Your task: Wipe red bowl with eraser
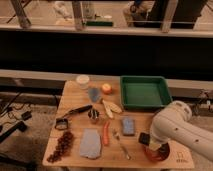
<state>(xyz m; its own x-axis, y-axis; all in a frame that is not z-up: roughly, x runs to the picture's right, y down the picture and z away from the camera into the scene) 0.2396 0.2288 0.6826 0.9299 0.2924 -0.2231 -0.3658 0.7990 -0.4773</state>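
The red bowl (156, 154) sits at the front right corner of the wooden table, largely covered by my white arm. Only its lower left rim and part of its inside show. My gripper (146, 140) is at the bowl's left rim, at the end of the arm that reaches in from the right. It is shut on the eraser (144, 138), a small dark block at the arm's tip, just above the rim. The fingers themselves are hidden by the arm and the block.
A green tray (143, 80) stands at the back right. A blue-grey block (128, 125), a carrot (106, 133), a spoon (121, 146) and a blue-grey cloth (91, 143) lie left of the bowl. Farther left are grapes (62, 145), a metal cup (93, 116), a banana (112, 106) and a white cup (83, 80).
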